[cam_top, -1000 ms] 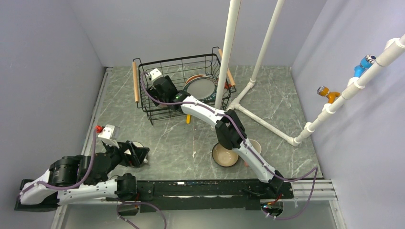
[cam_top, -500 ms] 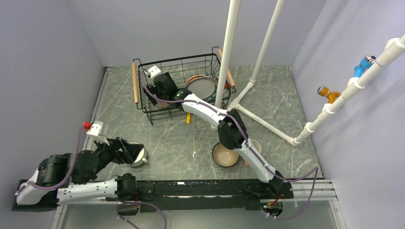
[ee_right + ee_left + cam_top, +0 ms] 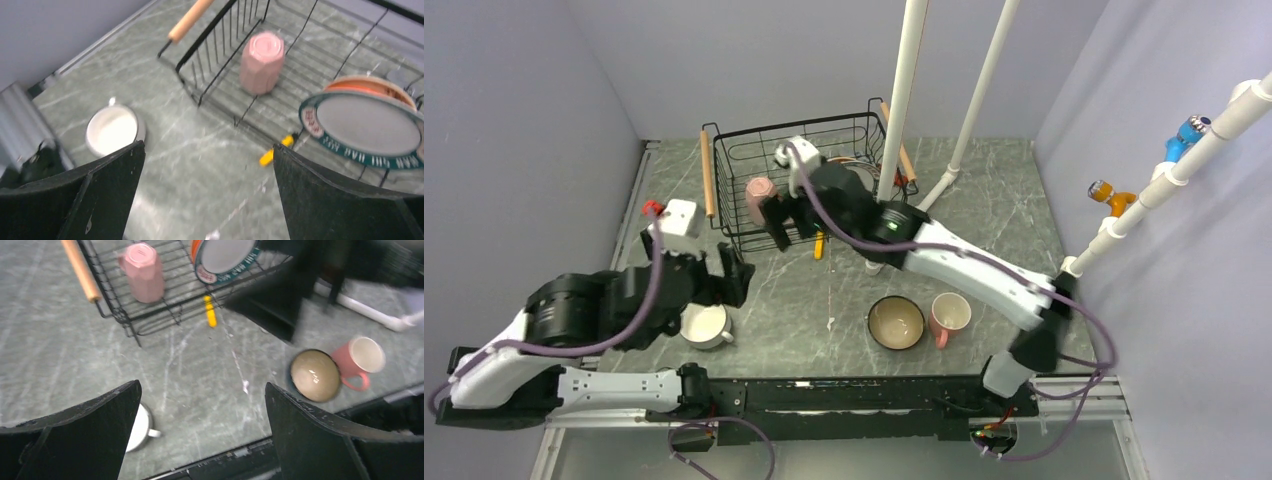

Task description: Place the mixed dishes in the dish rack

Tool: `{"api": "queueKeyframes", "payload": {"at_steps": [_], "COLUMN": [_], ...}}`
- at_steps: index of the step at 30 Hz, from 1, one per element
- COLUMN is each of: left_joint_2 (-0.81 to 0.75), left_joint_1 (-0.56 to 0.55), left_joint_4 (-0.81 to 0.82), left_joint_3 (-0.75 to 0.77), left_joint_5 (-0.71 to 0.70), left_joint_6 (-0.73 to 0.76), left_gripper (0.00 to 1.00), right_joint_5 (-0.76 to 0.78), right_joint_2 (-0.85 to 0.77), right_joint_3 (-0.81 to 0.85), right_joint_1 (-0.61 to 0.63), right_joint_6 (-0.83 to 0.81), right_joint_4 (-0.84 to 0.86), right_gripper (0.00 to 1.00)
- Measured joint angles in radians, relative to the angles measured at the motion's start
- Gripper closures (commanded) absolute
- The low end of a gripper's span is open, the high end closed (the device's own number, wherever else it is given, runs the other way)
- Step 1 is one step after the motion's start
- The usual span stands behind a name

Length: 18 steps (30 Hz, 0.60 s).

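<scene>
The dish rack (image 3: 794,127) stands at the back of the table. A pink mug (image 3: 759,200) sits upside down in its left part. The patterned-rim plate (image 3: 367,125) leans on edge in the rack, with the cream dish with an orange-red underside (image 3: 370,82) behind it. My right gripper (image 3: 789,232) hangs open and empty over the rack's front edge. On the table lie the white cup (image 3: 706,325), the tan-inside bowl (image 3: 896,322) and a second pink mug (image 3: 951,313). My left gripper (image 3: 736,278) is open and empty, high above and behind the white cup.
A yellow tool (image 3: 820,245) lies on the table just in front of the rack. White pipe posts (image 3: 902,100) rise beside the rack's right end, with pipe feet running across the table to the right. Grey walls close in both sides.
My right gripper has opened and drawn back out of the rack, leaving the pink mug upside down inside. My left arm has lifted and swung off the white cup toward the rack.
</scene>
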Motion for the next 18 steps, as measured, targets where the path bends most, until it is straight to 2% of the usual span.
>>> {"api": "queueKeyframes", "payload": {"at_steps": [3, 6, 8, 13, 18], "left_joint_2": [0.085, 0.146, 0.196, 0.438, 0.718], "left_joint_1": [0.157, 0.467, 0.593, 0.769, 0.912], "left_joint_4": [0.066, 0.172, 0.220, 0.304, 0.386], "left_joint_3": [0.031, 0.015, 0.014, 0.110, 0.189], "left_joint_5": [0.060, 0.266, 0.364, 0.528, 0.622], "left_joint_6": [0.119, 0.250, 0.311, 0.423, 0.493], "left_gripper": [0.01, 0.01, 0.01, 0.01, 0.01], "right_joint_5": [-0.006, 0.028, 0.063, 0.161, 0.203], "right_joint_2": [-0.219, -0.386, -0.473, -0.719, -0.904], "right_joint_3": [-0.212, -0.411, -0.524, -0.741, -0.814], "right_joint_1": [0.027, 0.009, -0.004, -0.040, -0.109], "right_joint_6": [0.024, 0.052, 0.076, 0.142, 0.187], "right_joint_4": [0.006, -0.010, -0.027, -0.093, -0.132], "right_gripper": [0.00, 0.00, 0.00, 0.00, 0.00]}}
